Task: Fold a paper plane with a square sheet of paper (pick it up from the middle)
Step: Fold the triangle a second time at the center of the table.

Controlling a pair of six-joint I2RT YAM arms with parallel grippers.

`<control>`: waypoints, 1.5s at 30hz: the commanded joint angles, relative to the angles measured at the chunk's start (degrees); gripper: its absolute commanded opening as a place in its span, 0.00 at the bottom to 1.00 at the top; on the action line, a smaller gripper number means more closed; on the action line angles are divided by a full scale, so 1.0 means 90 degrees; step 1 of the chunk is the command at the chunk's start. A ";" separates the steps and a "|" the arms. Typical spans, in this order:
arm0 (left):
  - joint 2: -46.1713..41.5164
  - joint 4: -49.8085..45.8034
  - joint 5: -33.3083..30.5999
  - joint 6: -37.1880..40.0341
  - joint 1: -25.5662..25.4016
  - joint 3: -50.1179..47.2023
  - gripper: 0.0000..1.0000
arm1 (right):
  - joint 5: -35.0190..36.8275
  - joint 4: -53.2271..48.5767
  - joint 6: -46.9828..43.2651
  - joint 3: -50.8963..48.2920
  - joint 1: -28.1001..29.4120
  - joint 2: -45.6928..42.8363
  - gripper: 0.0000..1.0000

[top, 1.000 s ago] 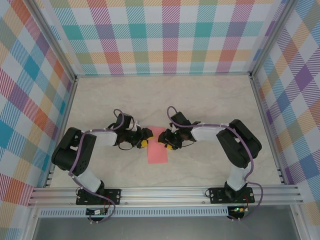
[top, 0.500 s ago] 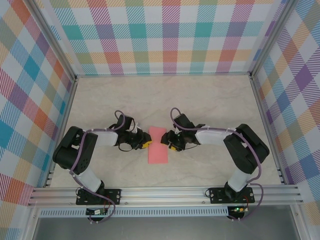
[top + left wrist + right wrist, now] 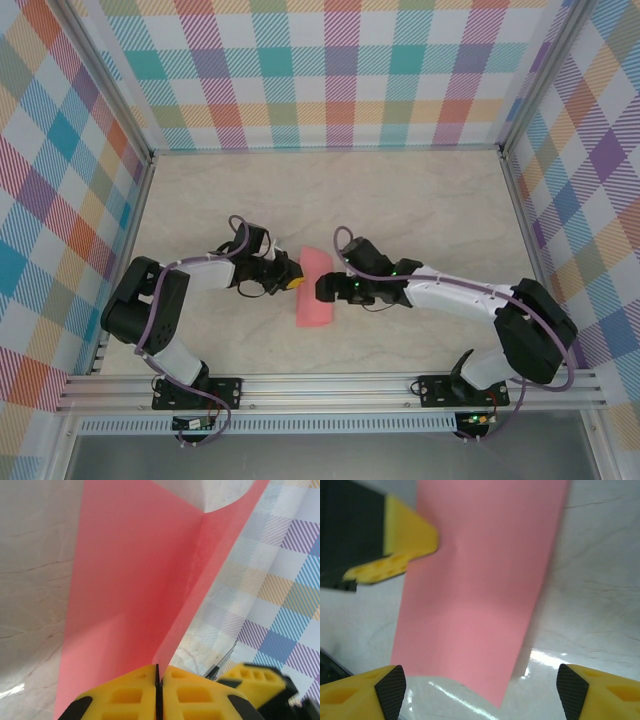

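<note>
Your paper plane [image 3: 314, 290], half-folded on the worktop [image 3: 420, 200], is featherlight and floppy — the left gripper [image 3: 157, 672] pinches its lifted edge, the right gripper [image 3: 480, 687] gapes beside it — so grasp along the stiffer crease [image 3: 201, 570].

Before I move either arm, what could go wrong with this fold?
1. The left gripper is shut on only the edge of the pink paper, which is partly lifted off the table; a pull could slip or tear it.
2. The right gripper is open just beside the sheet and close to the left fingers; advancing may crumple the paper or knock them.
</note>
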 commanded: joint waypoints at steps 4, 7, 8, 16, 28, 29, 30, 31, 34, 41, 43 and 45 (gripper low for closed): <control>-0.0169 -0.0323 -0.0009 -0.0019 -0.0065 0.0141 0.09 | 0.1874 -0.1157 -0.0935 0.1171 0.1282 0.0622 0.82; -0.0206 -0.0348 0.0010 -0.0022 -0.0075 0.0122 0.09 | 0.2244 -0.1312 -0.0998 0.1451 0.1645 0.0932 0.82; -0.0217 -0.0349 0.0015 -0.0028 -0.0070 0.0122 0.09 | 0.2349 -0.1410 -0.1042 0.1574 0.1764 0.1068 0.82; -0.0246 -0.0382 0.0026 -0.0039 -0.0078 0.0111 0.09 | 0.3147 -0.2199 -0.0773 0.2445 0.2193 0.2055 0.73; -0.0242 -0.0364 0.0039 -0.0036 -0.0083 0.0086 0.09 | 0.3302 -0.2227 -0.0581 0.2432 0.2200 0.2130 0.42; -0.0242 -0.0366 0.0037 -0.0039 -0.0080 0.0086 0.09 | 0.3287 -0.2184 -0.0572 0.2393 0.2195 0.2102 0.37; -0.0256 -0.0367 0.0026 -0.0040 -0.0088 0.0075 0.09 | 0.3292 -0.2138 -0.0573 0.2354 0.2196 0.2058 0.34; -0.0252 -0.0369 0.0020 -0.0039 -0.0085 0.0084 0.10 | 0.3284 -0.2099 -0.0589 0.2321 0.2196 0.2024 0.31; -0.0243 -0.0374 0.0010 -0.0039 -0.0085 0.0103 0.10 | 0.3283 -0.2003 -0.0619 0.2198 0.2198 0.1873 0.27; -0.0164 -0.0369 0.0004 -0.0029 -0.0090 0.0129 0.11 | 0.3245 -0.1943 -0.0745 0.2015 0.2190 0.1642 0.17; -0.0161 -0.0350 0.0002 -0.0039 -0.0090 0.0123 0.12 | 0.3220 -0.1950 -0.0748 0.2015 0.2191 0.1642 0.13; -0.0183 -0.0364 -0.0012 -0.0039 -0.0089 0.0117 0.16 | 0.3200 -0.1930 -0.0762 0.2015 0.2189 0.1641 0.08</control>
